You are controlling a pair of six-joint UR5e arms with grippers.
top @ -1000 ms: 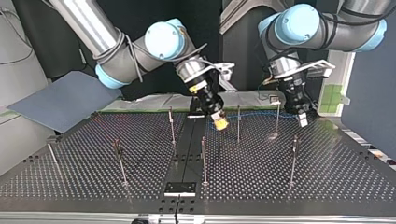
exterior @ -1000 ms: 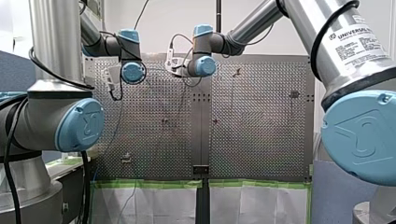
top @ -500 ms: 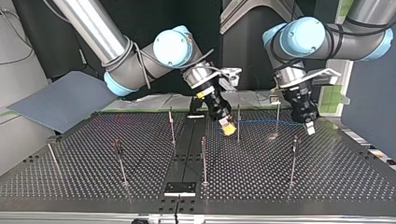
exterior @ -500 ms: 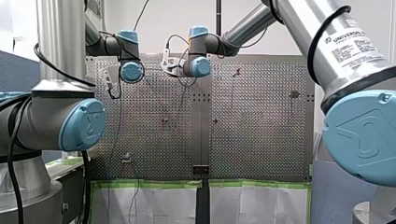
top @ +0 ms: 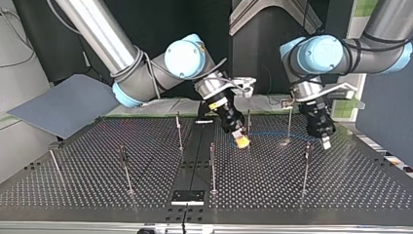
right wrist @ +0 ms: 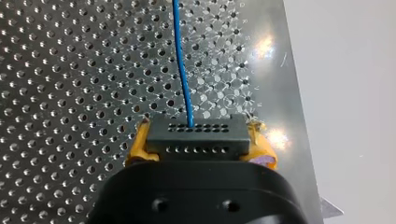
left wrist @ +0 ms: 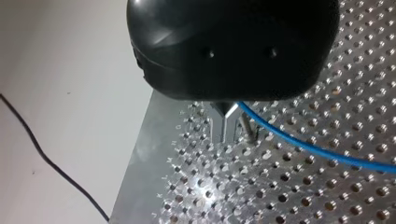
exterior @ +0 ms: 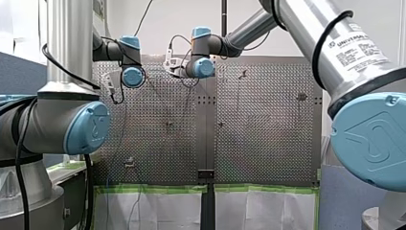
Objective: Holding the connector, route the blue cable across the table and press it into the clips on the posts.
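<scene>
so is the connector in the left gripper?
No, the connector sits clamped between the yellow pads of the right gripper, with the cable running out of it.

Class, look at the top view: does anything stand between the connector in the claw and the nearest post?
Nothing visible does: my right claw holds the connector just beside the nearest post, with only bare perforated table between them.

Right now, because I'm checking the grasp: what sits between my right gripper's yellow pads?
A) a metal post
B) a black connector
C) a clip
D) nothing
B: in the right wrist view the black connector sits clamped between the yellow pads of my right gripper, the blue cable running out ahead of it.
</scene>
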